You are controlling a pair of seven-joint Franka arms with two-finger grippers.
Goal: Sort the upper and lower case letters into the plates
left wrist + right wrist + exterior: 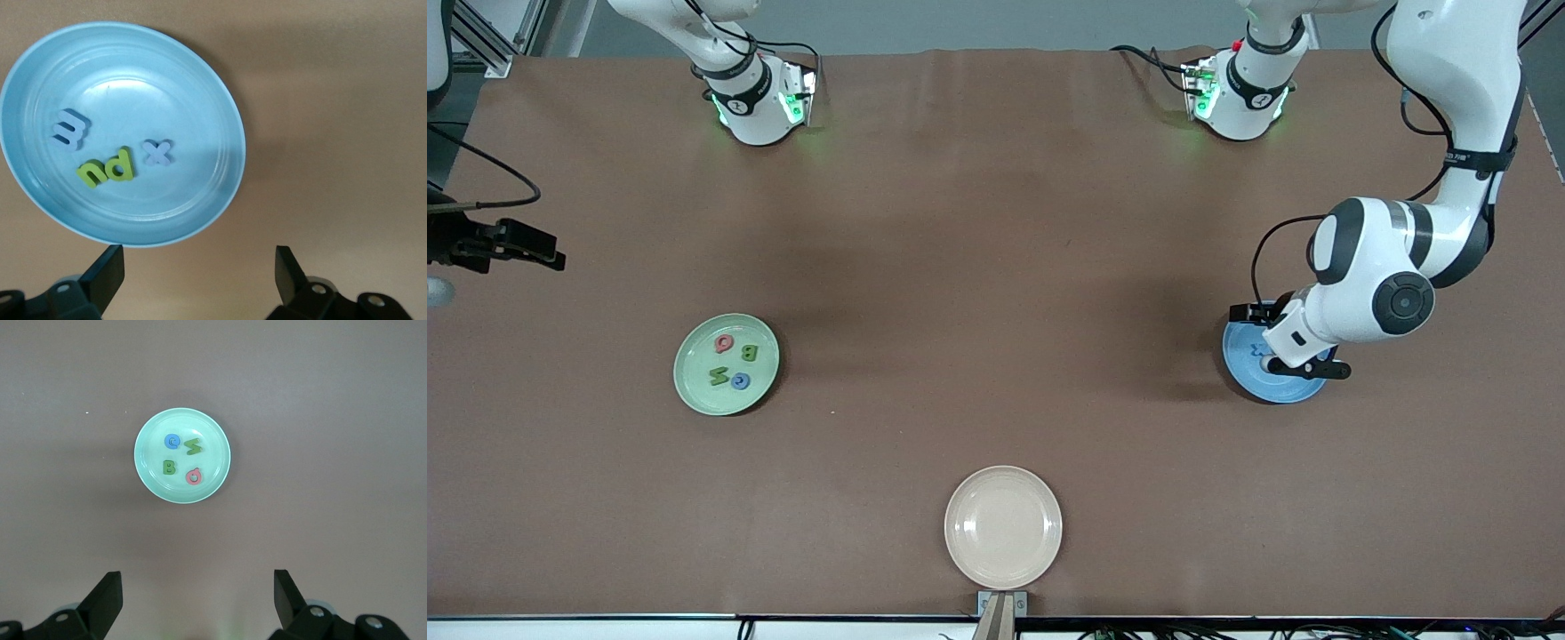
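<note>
On the tabletop [996,267], the mint plate [694,391] holds four letters [180,457]; the blue plate [200,80] holds four more [107,167]. Left gripper [200,280] hovers at its rim, right gripper [198,600] high over bare tabletop, both fingers apart. Descending carelessly could tip the plate.

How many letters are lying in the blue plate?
4, all in the blue plate: a bluish m, a green u touching a green p, and a bluish x beside them.

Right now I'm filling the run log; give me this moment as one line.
mint plate: four letters | blue plate: four letters | left gripper: open over blue plate | right gripper: open, moving
</note>
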